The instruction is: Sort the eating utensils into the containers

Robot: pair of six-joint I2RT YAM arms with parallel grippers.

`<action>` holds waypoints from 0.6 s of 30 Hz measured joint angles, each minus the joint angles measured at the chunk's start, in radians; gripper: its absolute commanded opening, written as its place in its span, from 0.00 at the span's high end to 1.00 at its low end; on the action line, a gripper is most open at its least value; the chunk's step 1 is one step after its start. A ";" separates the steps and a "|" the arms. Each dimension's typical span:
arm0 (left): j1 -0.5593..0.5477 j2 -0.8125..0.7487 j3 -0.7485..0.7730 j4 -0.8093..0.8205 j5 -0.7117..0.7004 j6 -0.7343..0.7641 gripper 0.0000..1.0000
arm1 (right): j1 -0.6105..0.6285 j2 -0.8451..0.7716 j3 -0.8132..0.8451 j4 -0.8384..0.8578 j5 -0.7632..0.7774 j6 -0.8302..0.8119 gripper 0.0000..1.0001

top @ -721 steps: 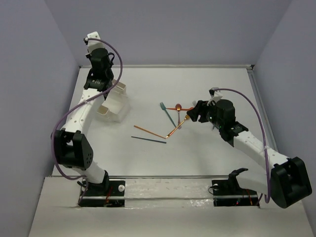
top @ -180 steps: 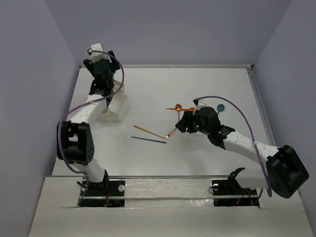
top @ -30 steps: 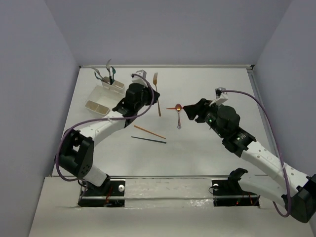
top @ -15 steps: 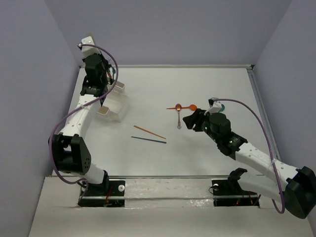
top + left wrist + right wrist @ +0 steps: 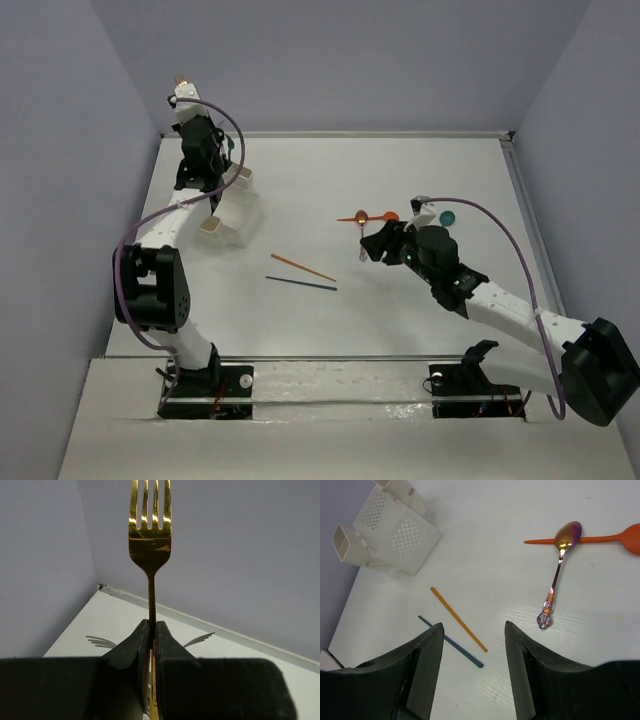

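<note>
Gold fork (image 5: pixel 150 545); iridescent purple-gold spoon (image 5: pixel 559 570); orange spoon (image 5: pixel 600 538); orange stick (image 5: pixel 458 619); dark-blue stick (image 5: pixel 459 648); white perforated containers (image 5: pixel 402 537).

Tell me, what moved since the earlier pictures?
The left gripper, shut on the gold fork, swung back from the middle to over by the white bins at the far left. The teal fork that lay in the middle is gone from there. The right gripper, open, shifted a little toward the shiny spoon. The orange spoon, orange stick and blue stick stayed put.
</note>
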 measured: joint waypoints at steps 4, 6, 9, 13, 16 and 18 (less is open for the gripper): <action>0.000 0.051 -0.012 0.043 -0.013 0.015 1.00 | 0.000 0.010 -0.005 0.012 -0.014 -0.002 0.43; 0.000 0.079 -0.012 0.058 -0.018 0.021 1.00 | 0.000 0.011 -0.006 0.013 -0.023 -0.008 0.43; 0.000 0.102 -0.014 0.081 -0.018 0.022 1.00 | 0.000 0.024 -0.006 0.027 -0.034 -0.019 0.43; 0.000 0.117 -0.026 0.118 -0.018 0.019 1.00 | 0.000 0.072 -0.006 0.039 -0.048 -0.030 0.43; 0.000 0.129 -0.026 0.143 -0.017 0.018 1.00 | 0.000 0.097 -0.006 0.050 -0.062 -0.037 0.44; 0.000 0.138 -0.026 0.157 -0.017 0.018 1.00 | 0.000 0.106 -0.006 0.059 -0.068 -0.037 0.44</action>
